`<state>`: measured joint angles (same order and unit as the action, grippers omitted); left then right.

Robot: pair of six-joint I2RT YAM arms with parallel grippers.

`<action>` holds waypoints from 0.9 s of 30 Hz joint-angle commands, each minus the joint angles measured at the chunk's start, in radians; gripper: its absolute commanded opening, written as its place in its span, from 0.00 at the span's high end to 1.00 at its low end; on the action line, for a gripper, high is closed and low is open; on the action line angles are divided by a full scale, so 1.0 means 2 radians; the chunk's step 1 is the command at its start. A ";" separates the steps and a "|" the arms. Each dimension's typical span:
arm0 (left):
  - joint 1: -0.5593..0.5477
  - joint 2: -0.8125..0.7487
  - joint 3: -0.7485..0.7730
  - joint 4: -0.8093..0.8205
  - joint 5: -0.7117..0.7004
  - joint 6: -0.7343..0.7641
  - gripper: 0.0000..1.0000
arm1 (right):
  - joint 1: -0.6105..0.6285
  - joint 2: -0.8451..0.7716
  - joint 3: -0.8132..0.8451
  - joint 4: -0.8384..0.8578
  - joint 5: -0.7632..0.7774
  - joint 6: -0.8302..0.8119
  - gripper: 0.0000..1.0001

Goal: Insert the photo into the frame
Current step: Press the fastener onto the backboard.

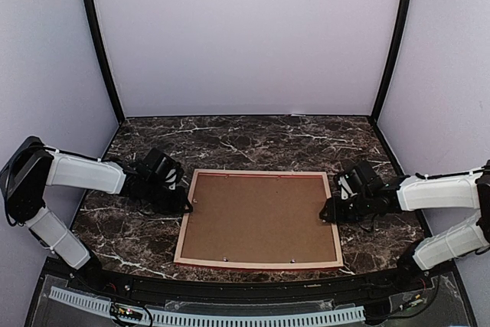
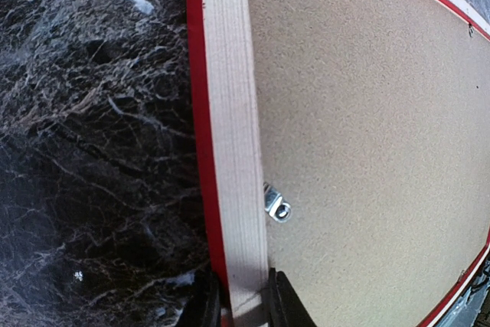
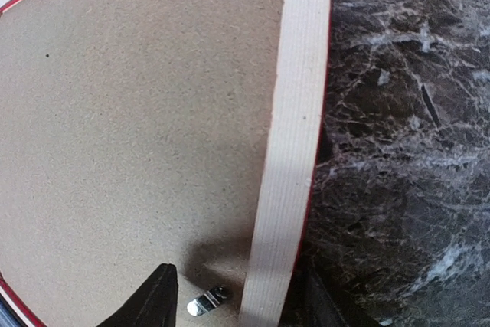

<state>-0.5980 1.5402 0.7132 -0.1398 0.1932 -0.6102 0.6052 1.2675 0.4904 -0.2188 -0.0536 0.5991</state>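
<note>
From above, the frame (image 1: 260, 264) lies face down at lower centre of the table (image 1: 253, 139), its brown backing board (image 1: 260, 216) seated inside the pale rails. The left gripper (image 1: 184, 203) sits at the frame's left rail and the right gripper (image 1: 328, 212) at its right rail. The photo shows nowhere; whether it lies under the board cannot be told.

In the left wrist view, the dark fingers at the bottom edge pinch the pale rail from both sides, so that gripper looks closed on the frame. A metal turn clip (image 2: 277, 204) sits just above them on the board.

In the right wrist view, the fingers straddle the right rail but stand wider than it. The inner one hovers over the board beside another clip (image 3: 205, 302), so nothing is gripped there yet.

The step seems to be taking hold of both rails. The right jaws should close squarely on wood, clear of the clip. Any lift should then be level on both sides, so the board does not slip.
</note>
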 commanded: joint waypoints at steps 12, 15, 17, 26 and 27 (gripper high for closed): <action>-0.003 0.000 -0.011 -0.014 0.007 0.009 0.82 | 0.019 0.008 0.010 -0.031 0.042 -0.009 0.52; -0.003 0.001 -0.011 -0.014 0.008 0.009 0.82 | 0.020 0.012 0.013 -0.037 0.046 -0.013 0.55; -0.003 0.001 -0.010 -0.015 0.008 0.009 0.82 | 0.021 0.010 0.014 -0.043 0.047 -0.016 0.57; -0.003 0.004 -0.007 -0.016 0.009 0.011 0.82 | 0.021 0.001 0.024 -0.057 0.042 -0.031 0.70; -0.003 0.004 -0.008 -0.016 0.009 0.011 0.82 | 0.021 0.002 0.025 -0.057 0.041 -0.032 0.70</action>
<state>-0.5983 1.5402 0.7132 -0.1394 0.1932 -0.6098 0.6373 1.2751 0.5205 -0.2966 0.0212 0.5602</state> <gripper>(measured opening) 0.197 0.309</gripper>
